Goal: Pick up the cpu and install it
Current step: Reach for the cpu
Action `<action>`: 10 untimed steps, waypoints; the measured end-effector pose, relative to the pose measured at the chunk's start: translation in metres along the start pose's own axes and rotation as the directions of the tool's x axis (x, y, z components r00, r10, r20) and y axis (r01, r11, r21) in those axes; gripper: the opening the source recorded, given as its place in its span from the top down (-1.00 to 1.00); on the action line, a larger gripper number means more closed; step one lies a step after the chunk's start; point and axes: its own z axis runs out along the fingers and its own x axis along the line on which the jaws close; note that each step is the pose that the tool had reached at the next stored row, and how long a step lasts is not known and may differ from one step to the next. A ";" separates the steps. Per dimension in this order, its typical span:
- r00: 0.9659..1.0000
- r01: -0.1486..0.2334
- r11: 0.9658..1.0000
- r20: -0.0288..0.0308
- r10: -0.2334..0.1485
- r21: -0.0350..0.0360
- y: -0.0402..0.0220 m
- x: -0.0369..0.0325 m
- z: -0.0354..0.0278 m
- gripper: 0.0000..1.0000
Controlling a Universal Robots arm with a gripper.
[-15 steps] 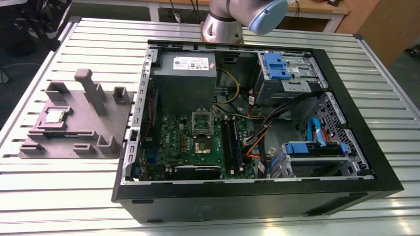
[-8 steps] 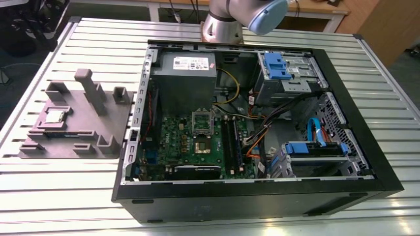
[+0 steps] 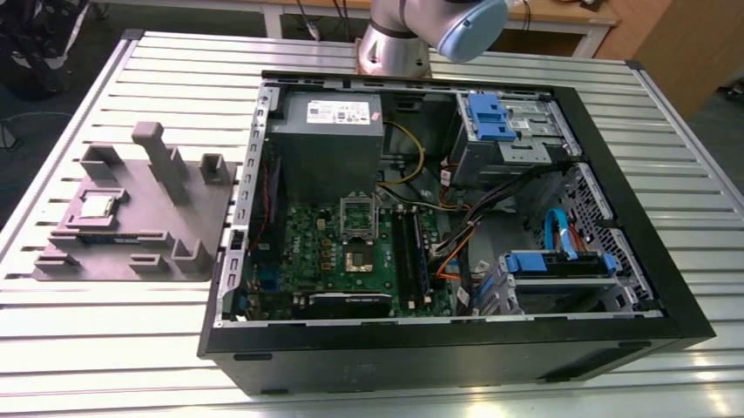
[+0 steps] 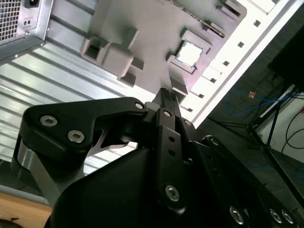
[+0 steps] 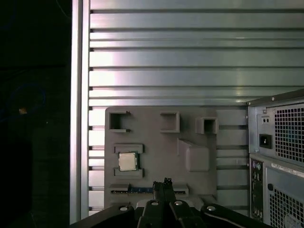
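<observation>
The cpu (image 3: 96, 205) is a small square chip with a shiny metal top, lying flat in a recess of the grey fixture block (image 3: 152, 228) at the exterior view's left. Both wrist views show it from above, the cpu (image 5: 127, 161) in the first and the cpu (image 4: 189, 53) in the second. My gripper (image 5: 164, 183) hangs well above the block, off to one side of the chip, with its dark fingers pressed together and nothing between them. In the second wrist view the gripper (image 4: 165, 91) shows the same closed tips. The motherboard socket (image 3: 357, 258) sits inside the open computer case, its metal frame (image 3: 357, 214) raised.
The black computer case (image 3: 651, 261) lies open on a ribbed metal table (image 3: 139, 348), with a power supply (image 3: 329, 131), drive bays (image 3: 500, 122) and cables inside. The arm (image 3: 402, 39) rises behind the case. The table edge (image 5: 80, 95) runs close beside the fixture block.
</observation>
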 end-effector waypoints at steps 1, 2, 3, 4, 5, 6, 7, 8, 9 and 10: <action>1.000 0.002 1.000 0.000 -0.002 0.000 -0.0001 0.0021 0.0002 0.80; 1.000 0.004 1.000 0.000 -0.004 0.000 -0.0002 0.0040 0.0006 0.80; 1.000 0.007 1.000 -0.001 -0.007 0.000 -0.0005 0.0054 0.0010 0.80; 1.000 0.011 1.000 -0.001 -0.011 0.000 -0.0010 0.0069 0.0015 0.80; 1.000 0.014 1.000 -0.001 -0.014 0.000 -0.0013 0.0088 0.0019 0.80; 1.000 0.015 1.000 -0.001 -0.015 0.000 -0.0014 0.0115 0.0024 0.80; 1.000 0.016 1.000 -0.001 -0.016 0.000 -0.0015 0.0150 0.0028 0.80; 1.000 0.017 1.000 -0.001 -0.017 0.000 -0.0016 0.0192 0.0030 0.80; 1.000 0.017 1.000 -0.001 -0.017 0.000 -0.0018 0.0238 0.0034 0.80; 1.000 0.017 1.000 -0.001 -0.017 0.000 -0.0019 0.0282 0.0037 0.80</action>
